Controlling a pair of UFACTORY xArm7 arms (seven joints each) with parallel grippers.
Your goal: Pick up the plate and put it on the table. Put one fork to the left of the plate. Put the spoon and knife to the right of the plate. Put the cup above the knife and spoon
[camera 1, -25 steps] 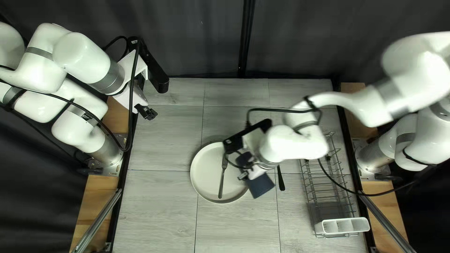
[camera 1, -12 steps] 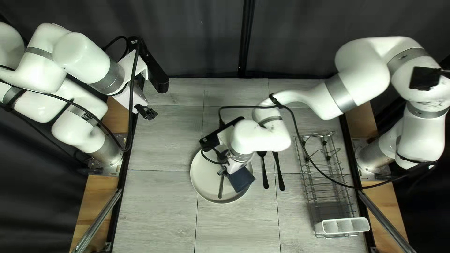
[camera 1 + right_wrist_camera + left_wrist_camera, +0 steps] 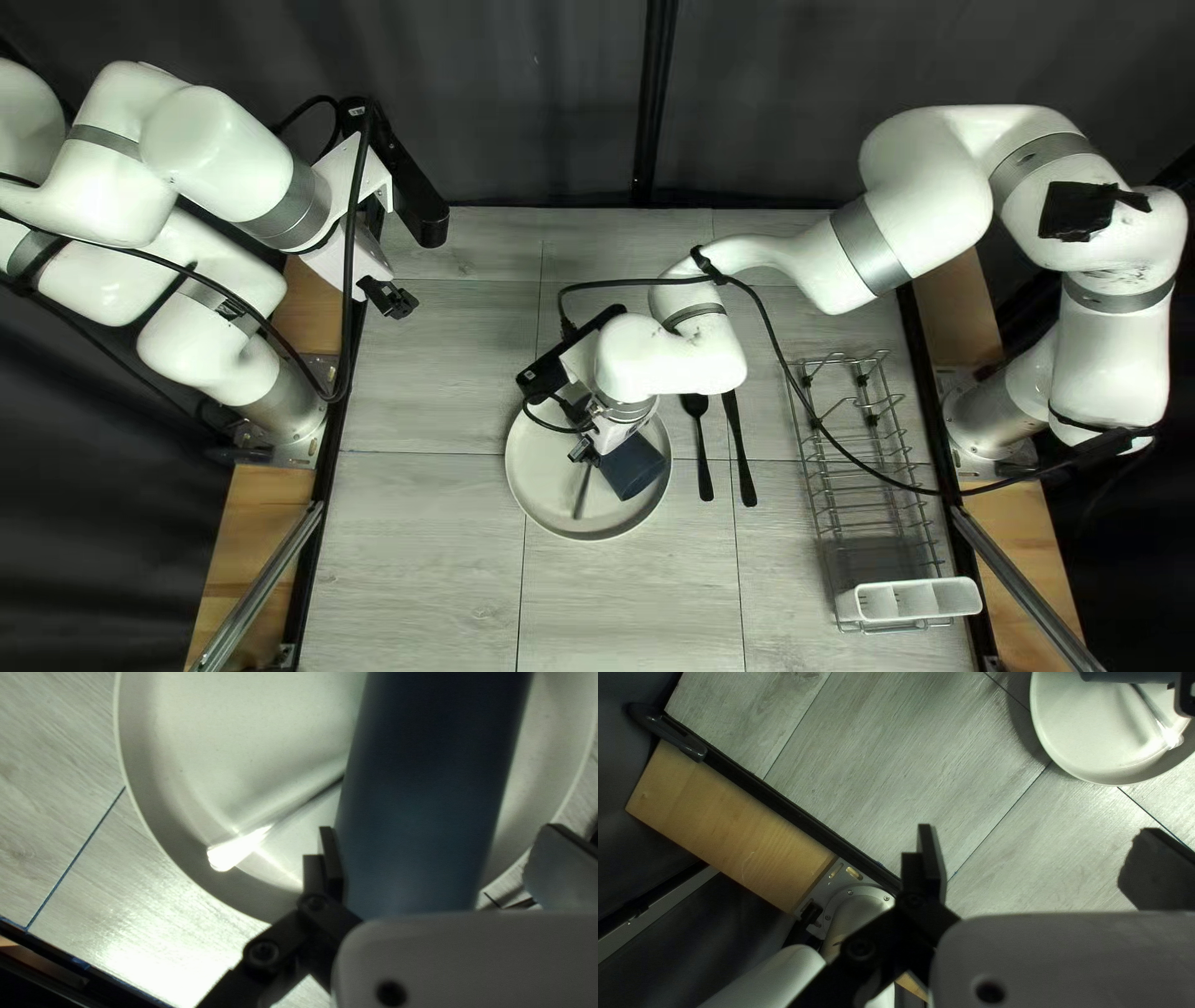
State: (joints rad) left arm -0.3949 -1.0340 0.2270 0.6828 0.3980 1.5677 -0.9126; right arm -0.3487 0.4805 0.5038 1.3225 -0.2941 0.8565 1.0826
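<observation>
dark blue cylindrical cup (image 3: pixel 632 467) held in the fingers of the right gripper (image 3: pixel 610 446), over a round off-white plate (image 3: pixel 535 485) bearing a silver metal fork (image 3: pixel 581 493). black spoon (image 3: pixel 703 467) and black knife (image 3: pixel 742 461) lie right of it. left gripper (image 3: pixel 391 299), fingers wide.

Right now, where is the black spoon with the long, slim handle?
In the top left view, the black spoon lies on the pale grey table, just right of the round white plate, between it and the black knife.
</observation>
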